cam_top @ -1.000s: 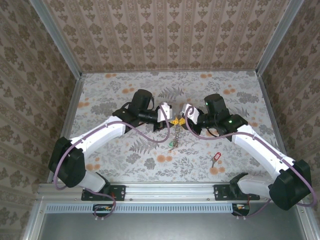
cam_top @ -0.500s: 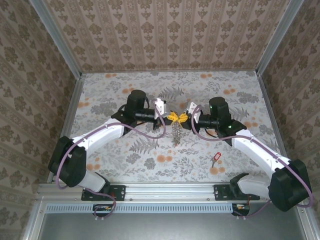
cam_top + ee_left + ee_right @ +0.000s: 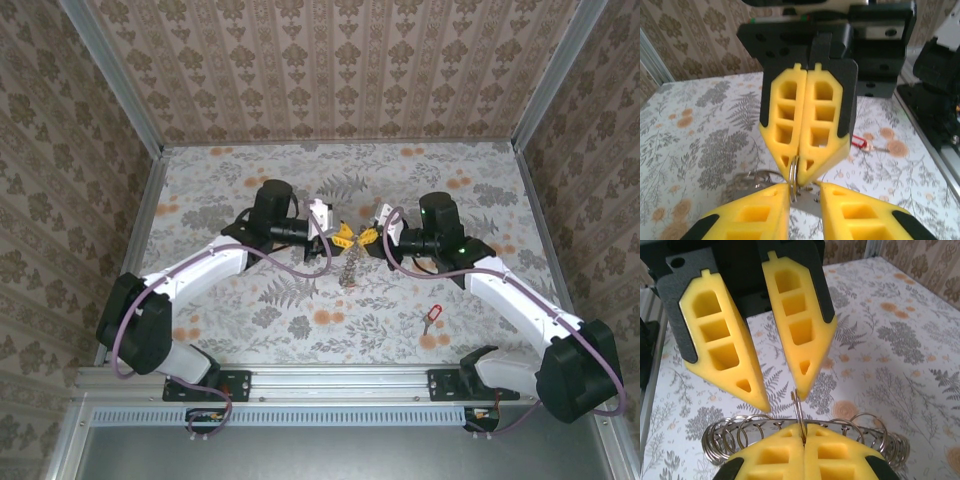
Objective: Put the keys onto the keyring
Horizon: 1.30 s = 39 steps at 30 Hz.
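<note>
While gripped over the floral-patterned desk (image 3: pixel 230 170), hangs from right fingers (image 3: pixel 775 456) pressed together on it: silvery coiled-wire keyring (image 3: pixel 348 266). Left fingers (image 3: pixel 800 325) apart, flanking its loop. Lies well aside: red-tagged metal key (image 3: pixel 432 318).

Tip to tip: left gripper (image 3: pixel 339 236) and right gripper (image 3: pixel 366 237) are nose to nose, no way through between them.
Left jaws: yellow foam fingers (image 3: pixel 800 325) stand parted, and a wire loop of the silvery coiled-wire keyring (image 3: pixel 740 432) stands in the slot.
Right jaws: clamped on that loop, no room.
Beneath both tips: the coil hangs there, blocking.
Behind right gripper: small red-tagged key (image 3: pixel 432 316), well apart.
Beyond both tools: open floral tabletop (image 3: pixel 300 175).
</note>
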Each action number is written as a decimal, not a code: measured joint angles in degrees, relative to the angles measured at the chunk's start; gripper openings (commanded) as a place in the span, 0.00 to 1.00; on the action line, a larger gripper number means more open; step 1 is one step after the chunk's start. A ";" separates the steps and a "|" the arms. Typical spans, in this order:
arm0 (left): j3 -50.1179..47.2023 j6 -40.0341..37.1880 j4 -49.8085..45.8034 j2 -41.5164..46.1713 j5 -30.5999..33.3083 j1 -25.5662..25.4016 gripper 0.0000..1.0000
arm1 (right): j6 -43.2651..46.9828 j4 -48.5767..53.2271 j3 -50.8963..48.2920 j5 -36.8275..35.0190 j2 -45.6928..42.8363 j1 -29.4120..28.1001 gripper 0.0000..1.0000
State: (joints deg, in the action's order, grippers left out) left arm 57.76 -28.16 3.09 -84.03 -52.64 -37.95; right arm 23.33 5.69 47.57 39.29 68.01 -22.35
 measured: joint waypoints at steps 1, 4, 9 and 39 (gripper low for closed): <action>0.79 -1.22 -1.84 0.00 0.39 -0.17 0.24 | 0.70 1.40 0.70 -0.37 0.00 -0.11 0.00; 2.14 -3.50 -4.83 0.00 1.33 -0.61 0.26 | 2.67 4.70 2.58 -1.77 0.00 -0.76 0.00; 3.65 -5.64 -8.33 -0.13 2.80 -1.62 0.27 | 5.22 8.96 4.81 -4.17 0.70 -2.23 0.00; -0.11 6.43 8.59 -1.27 -2.69 -0.63 0.00 | -2.78 -6.05 -3.04 -1.29 -1.66 0.09 0.07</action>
State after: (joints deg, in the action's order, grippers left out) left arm 57.65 -21.74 11.68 -85.30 -55.33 -38.59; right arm 20.56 -0.36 44.53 38.00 66.35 -22.26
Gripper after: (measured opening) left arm 0.044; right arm 0.081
